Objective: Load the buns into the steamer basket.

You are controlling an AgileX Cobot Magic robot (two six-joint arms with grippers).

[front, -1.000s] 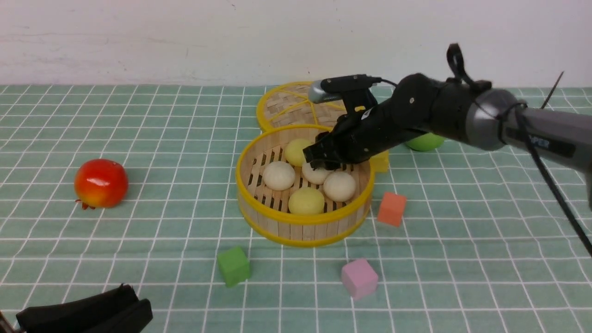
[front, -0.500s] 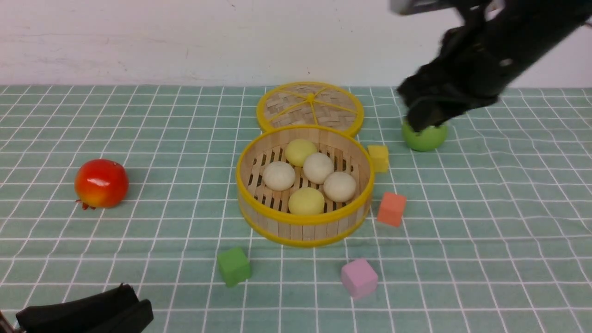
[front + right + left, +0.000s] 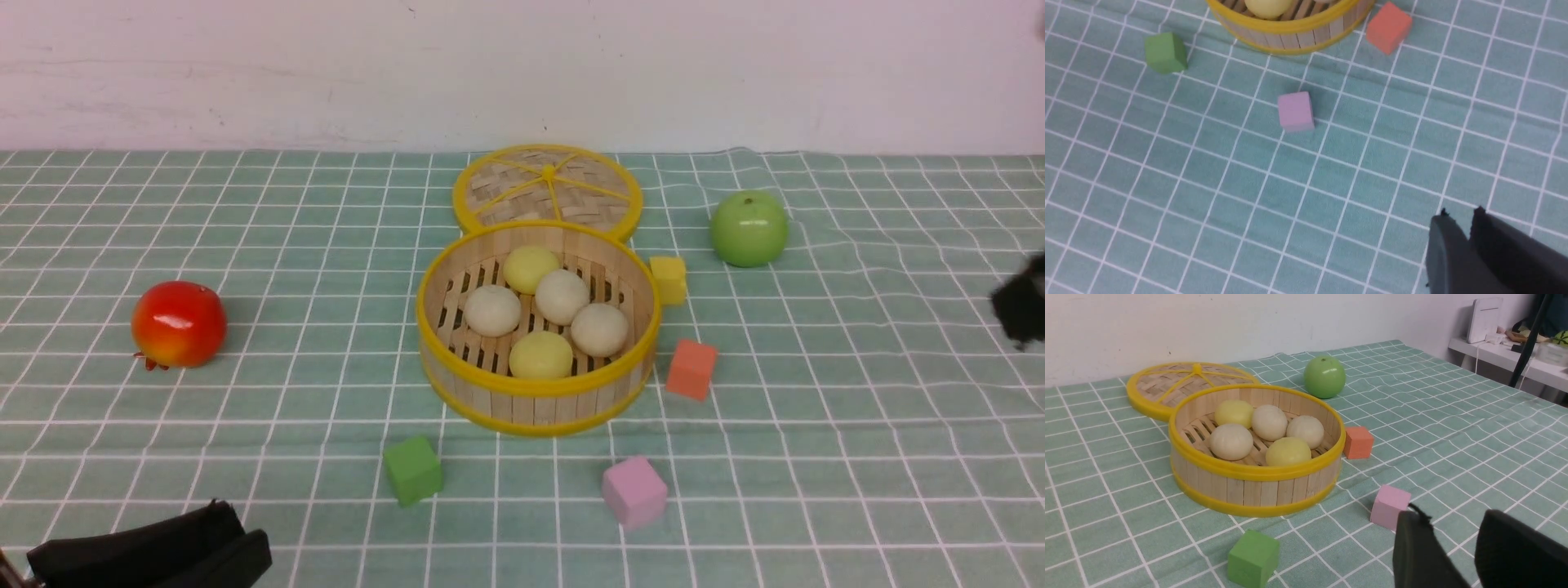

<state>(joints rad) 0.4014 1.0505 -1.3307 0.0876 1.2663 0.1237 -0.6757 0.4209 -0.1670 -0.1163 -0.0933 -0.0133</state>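
Observation:
The steamer basket (image 3: 535,404) stands mid-table. Five buns lie inside it: two pale yellow (image 3: 531,268) (image 3: 540,354) and three off-white (image 3: 562,296) (image 3: 492,309) (image 3: 599,328). The left wrist view shows the basket (image 3: 1249,492) with all five buns (image 3: 1269,422). My left gripper (image 3: 245,543) hovers well above the table at the near left, open and empty (image 3: 1453,522). My right gripper (image 3: 1020,310) is a dark blur at the far right edge, well away from the basket. In the right wrist view it (image 3: 1461,214) is shut and empty above the cloth, with the basket's near wall (image 3: 1290,30) far off.
The flat woven lid (image 3: 547,188) lies behind the basket. A green apple (image 3: 749,229) sits back right, a red fruit (image 3: 178,323) at the left. Yellow (image 3: 669,279), orange (image 3: 691,369), pink (image 3: 634,490) and green (image 3: 413,469) cubes surround the basket.
My right gripper left a bun in the basket, rose, and swung away to the far right edge. The left arm has not moved.

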